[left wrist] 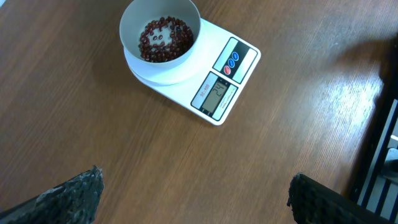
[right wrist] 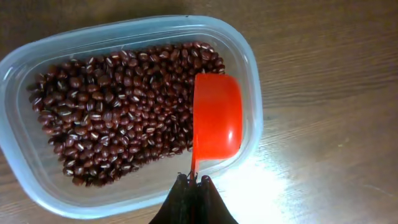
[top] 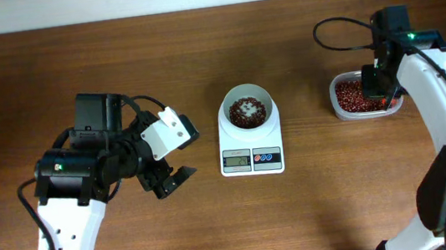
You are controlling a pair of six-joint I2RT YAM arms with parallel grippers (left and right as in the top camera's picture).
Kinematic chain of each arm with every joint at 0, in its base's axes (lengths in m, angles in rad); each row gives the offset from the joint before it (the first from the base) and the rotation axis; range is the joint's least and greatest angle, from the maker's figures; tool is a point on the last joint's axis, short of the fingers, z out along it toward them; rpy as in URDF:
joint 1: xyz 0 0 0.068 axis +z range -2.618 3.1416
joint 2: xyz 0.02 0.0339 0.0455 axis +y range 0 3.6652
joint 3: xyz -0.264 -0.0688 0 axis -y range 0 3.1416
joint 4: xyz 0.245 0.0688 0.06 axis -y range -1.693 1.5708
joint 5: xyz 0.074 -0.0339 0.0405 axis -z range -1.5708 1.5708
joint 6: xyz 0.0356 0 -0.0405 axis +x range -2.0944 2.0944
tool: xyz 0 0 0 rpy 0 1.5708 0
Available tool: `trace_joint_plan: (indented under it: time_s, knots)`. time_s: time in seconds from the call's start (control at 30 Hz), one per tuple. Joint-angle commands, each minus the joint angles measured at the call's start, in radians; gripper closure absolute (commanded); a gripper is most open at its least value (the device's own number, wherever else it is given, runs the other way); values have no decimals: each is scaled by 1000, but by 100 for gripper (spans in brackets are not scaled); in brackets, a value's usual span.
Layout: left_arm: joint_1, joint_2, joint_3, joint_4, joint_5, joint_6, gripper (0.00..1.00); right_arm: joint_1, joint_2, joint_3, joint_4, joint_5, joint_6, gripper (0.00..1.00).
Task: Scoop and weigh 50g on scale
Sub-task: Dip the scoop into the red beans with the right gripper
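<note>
My right claw [right wrist: 190,184] is pinching the scoop [right wrist: 217,118] just ahead of it over the beans [right wrist: 112,106] in the tub [right wrist: 37,56], and my left claw [left wrist: 196,196] is spread wide with the scale [left wrist: 214,93] out front.

There was one scale [top: 250,143] on one table [top: 72,58]. It had one round white bowl [left wrist: 127,31], one grey display [left wrist: 216,93] and three small round buttons [left wrist: 230,64], two blue and one red. There was one clear tub [right wrist: 37,56] and one orange scoop [right wrist: 217,115]. The beans [right wrist: 112,112] were too many to count and lay in two groups. There were two grippers, one left gripper [top: 178,155] and one right gripper [right wrist: 193,182].
</note>
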Motion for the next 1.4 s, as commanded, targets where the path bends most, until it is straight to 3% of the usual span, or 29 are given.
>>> trace_joint_plan:
  time_s: [0.0,0.23,0.37,0.5,0.87,1.37]
  knots:
    - [4,-4,14,1,7,5,1,8,21,3,11,18,0,96]
    - [4,-4,14,1,7,5,1,7,69,-2,26,-89,-2,96]
    - [4,-4,14,1,7,5,1,-5,69,-2,39,-248,-1,96]
    - [4,-4,14,1,7,5,1,-117,69,-3,36,-472,-1,96]
    - [4,-4,14,1,7,5,1,-312,70,-18,-2,-798,-76,96]
    - [4,-4,14,1,7,5,1,-354,69,-52,-19,-805,-90,96]
